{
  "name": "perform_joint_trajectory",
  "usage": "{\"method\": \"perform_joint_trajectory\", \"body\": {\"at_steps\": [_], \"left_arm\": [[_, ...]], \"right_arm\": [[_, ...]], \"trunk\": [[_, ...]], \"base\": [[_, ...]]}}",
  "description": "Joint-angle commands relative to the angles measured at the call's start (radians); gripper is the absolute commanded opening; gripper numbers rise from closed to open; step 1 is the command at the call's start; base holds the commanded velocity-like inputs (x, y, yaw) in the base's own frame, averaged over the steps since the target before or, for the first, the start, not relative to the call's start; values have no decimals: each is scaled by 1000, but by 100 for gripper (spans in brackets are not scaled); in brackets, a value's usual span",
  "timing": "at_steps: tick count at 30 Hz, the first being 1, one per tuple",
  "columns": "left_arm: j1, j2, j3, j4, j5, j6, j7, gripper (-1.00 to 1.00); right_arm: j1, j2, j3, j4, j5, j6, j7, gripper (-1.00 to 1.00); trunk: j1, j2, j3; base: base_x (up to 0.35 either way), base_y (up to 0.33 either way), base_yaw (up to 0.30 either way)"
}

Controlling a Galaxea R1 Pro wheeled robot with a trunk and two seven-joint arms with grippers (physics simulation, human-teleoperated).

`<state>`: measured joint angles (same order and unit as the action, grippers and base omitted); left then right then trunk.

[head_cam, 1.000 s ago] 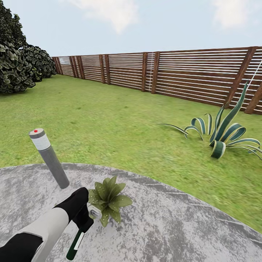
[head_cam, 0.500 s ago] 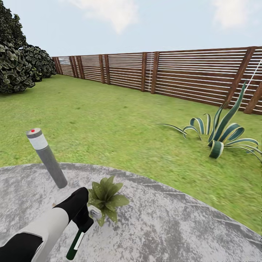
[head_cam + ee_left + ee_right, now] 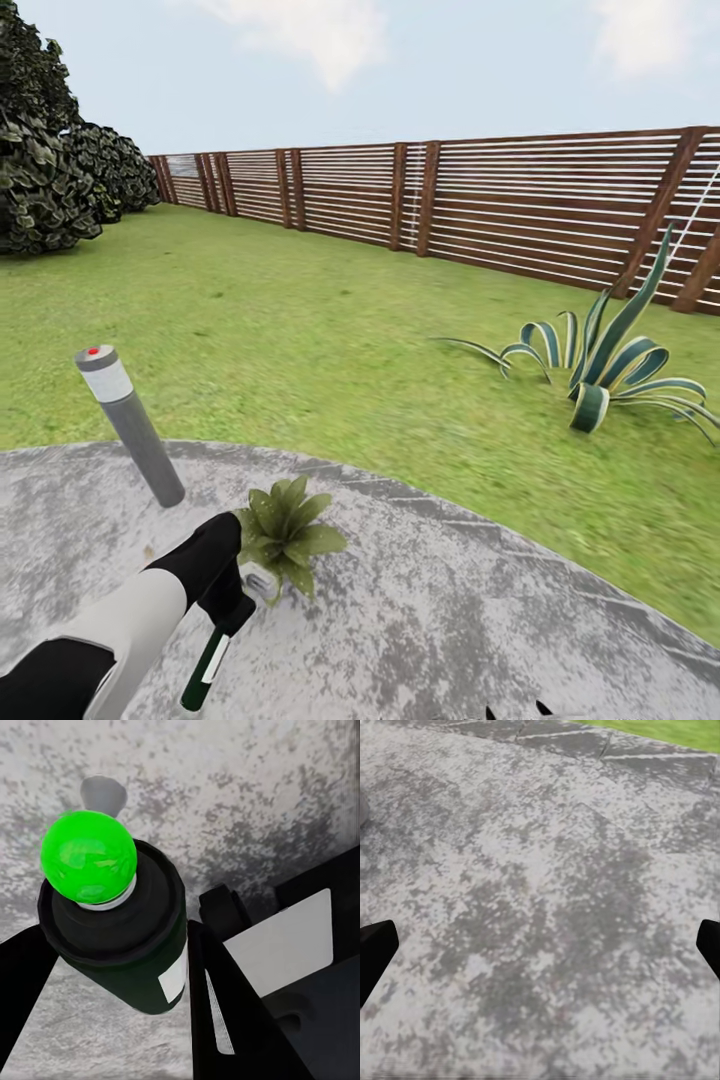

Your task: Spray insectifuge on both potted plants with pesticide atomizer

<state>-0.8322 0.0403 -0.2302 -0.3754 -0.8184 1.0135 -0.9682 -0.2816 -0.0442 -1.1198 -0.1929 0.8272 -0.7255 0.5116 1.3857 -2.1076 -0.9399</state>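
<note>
Your left gripper (image 3: 232, 600) is clenched around the pesticide atomizer (image 3: 207, 668); in the left wrist view the black fingers (image 3: 225, 1012) press against both sides of the dark bottle (image 3: 127, 945), so the pickup part of the job looks done. What remains, as far as these pictures go, is the spraying itself. One potted plant (image 3: 285, 532) sits on the grey patio (image 3: 450, 620) just ahead of your left gripper, close to touching the pale nozzle head. I can make out small whitish specks on its leaves, but whether it is already covered is unclear. The second potted plant is not in front of you here, so it is left to do.

The atomizer's long axis runs steeply, tilted a little: its base hangs below and toward you from the gripper, while the nozzle end sits above the grip, right beside the plant. The nozzle seems to face the rosette, though the head is too small to be sure of its exact aim.

Your right gripper (image 3: 540, 945) is released, its two dark tips set wide apart over bare paving, holding nothing.

A grey bollard lamp (image 3: 130, 425) stands beyond your left gripper, on the side away from the plant; keep clear of it.
</note>
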Motion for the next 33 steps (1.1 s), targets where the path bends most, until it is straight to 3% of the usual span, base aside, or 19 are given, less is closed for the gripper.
{"method": "perform_joint_trajectory", "body": {"at_steps": [1,15,18,20,22,26,33], "left_arm": [[0,0,-3,-2,-9,4,-10,-100],[-16,-5,6,-4,-4,5,-10,-100],[-19,-5,54,-5,-5,5,-9,-100],[-26,-2,128,-4,-6,5,-2,-100],[-26,-1,169,-4,-9,4,9,-100],[-21,-3,183,-2,-11,5,15,-100],[-14,-7,177,-2,-13,4,16,-100]], "right_arm": [[-1,1,-9,-1,2,-1,8,100],[-1,0,-9,-2,3,-2,8,100],[-1,-1,-9,-2,3,-2,8,100],[-1,-1,-9,-2,3,-2,8,100],[-1,-3,-9,-2,3,-2,8,100],[-1,-7,-11,-3,3,-2,8,100],[-1,-10,-11,-28,3,-2,8,100]], "trunk": [[0,0,-2],[0,0,-18],[0,0,-22],[0,0,-24],[0,0,-26],[0,0,-31],[0,0,-35]], "base": [[-60,-72,162],[-4,-4,184],[0,0,186],[0,0,186],[0,0,186],[5,-2,185],[183,-144,84]]}}
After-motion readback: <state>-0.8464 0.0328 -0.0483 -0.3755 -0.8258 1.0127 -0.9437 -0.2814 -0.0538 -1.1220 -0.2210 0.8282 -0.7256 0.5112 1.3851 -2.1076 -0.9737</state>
